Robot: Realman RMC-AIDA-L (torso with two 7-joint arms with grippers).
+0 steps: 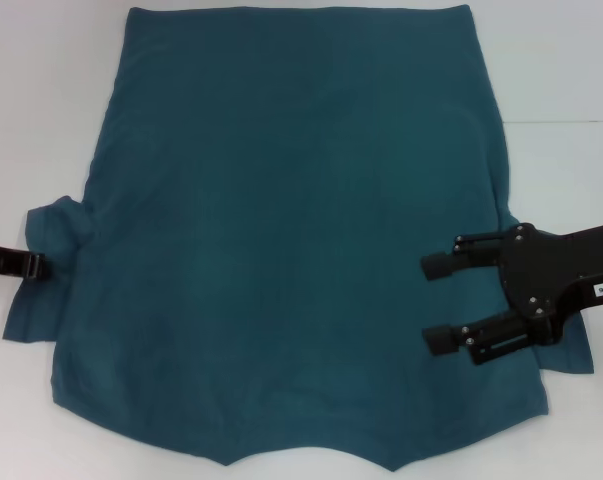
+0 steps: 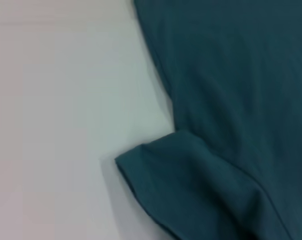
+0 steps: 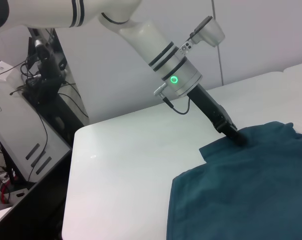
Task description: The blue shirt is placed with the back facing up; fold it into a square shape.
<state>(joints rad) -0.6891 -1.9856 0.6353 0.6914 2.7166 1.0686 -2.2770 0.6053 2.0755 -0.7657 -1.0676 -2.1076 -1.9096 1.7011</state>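
The blue shirt (image 1: 291, 240) lies spread flat on the white table (image 1: 41, 100), plain side up, its hem at the far edge. Its left sleeve (image 1: 59, 228) is bunched and folded over. My left gripper (image 1: 33, 266) reaches in from the left edge, shut on that sleeve. From the right wrist view, the left gripper (image 3: 238, 138) has its tip buried in the sleeve cloth. The sleeve hem (image 2: 140, 165) shows in the left wrist view, without fingers. My right gripper (image 1: 438, 304) is open over the shirt's right side, with nothing between its fingers (image 1: 439, 266).
The table has a seam (image 1: 566, 123) at the right. Beyond the table's edge (image 3: 70, 165) stand an equipment rack and cables (image 3: 35, 85). Bare white tabletop (image 2: 55, 110) lies beside the left sleeve.
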